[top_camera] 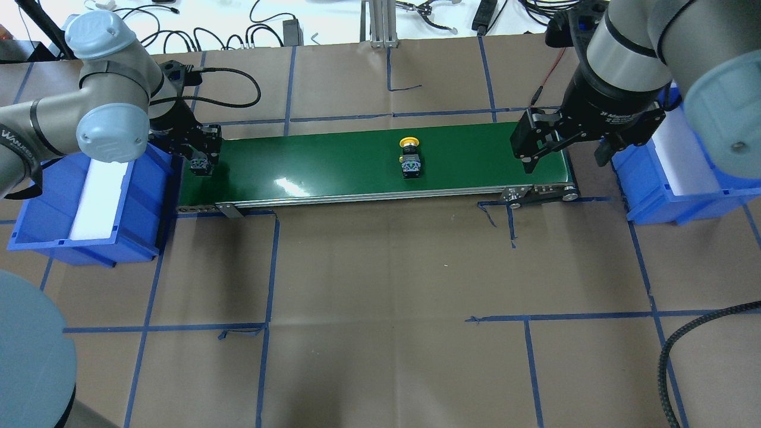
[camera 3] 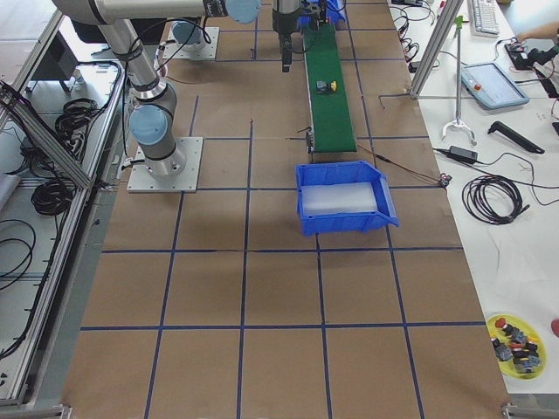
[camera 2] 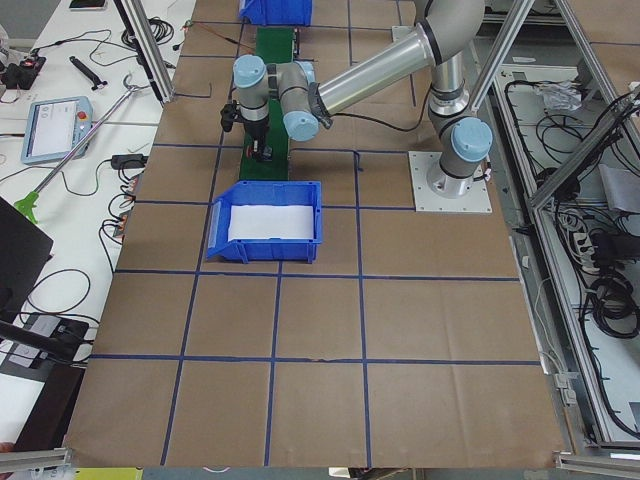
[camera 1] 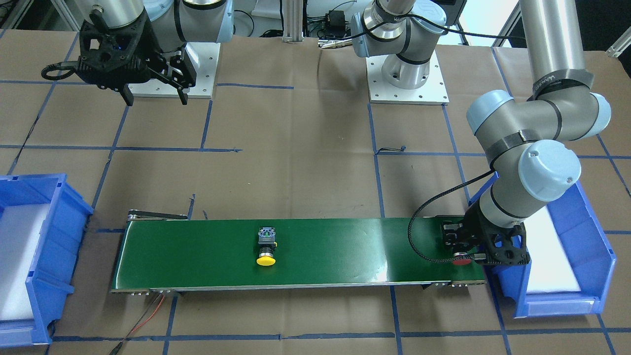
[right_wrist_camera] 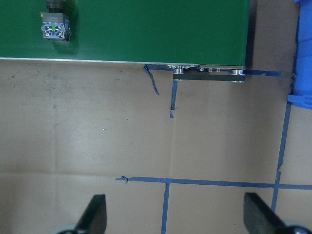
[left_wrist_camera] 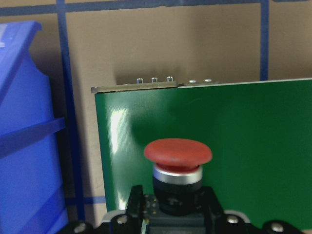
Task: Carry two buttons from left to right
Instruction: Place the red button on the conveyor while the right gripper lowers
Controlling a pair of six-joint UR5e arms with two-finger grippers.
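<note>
The yellow-capped button (camera 1: 266, 249) lies on its side in the middle of the green conveyor belt (camera 1: 345, 246); it also shows in the overhead view (top_camera: 410, 157) and in the right wrist view (right_wrist_camera: 54, 30). My left gripper (camera 1: 461, 247) is low over the belt's end beside the left bin, shut on the red-capped button (camera 1: 462, 258), which fills the left wrist view (left_wrist_camera: 178, 152). My right gripper (top_camera: 563, 159) is open and empty, held high above the table behind the belt's other end, far from the yellow button.
A blue bin (top_camera: 89, 202) with a white liner stands at the belt's left end, and another blue bin (top_camera: 684, 172) at its right end. Brown paper with blue tape lines covers the table. Both arm bases (camera 1: 406, 79) stand behind the belt.
</note>
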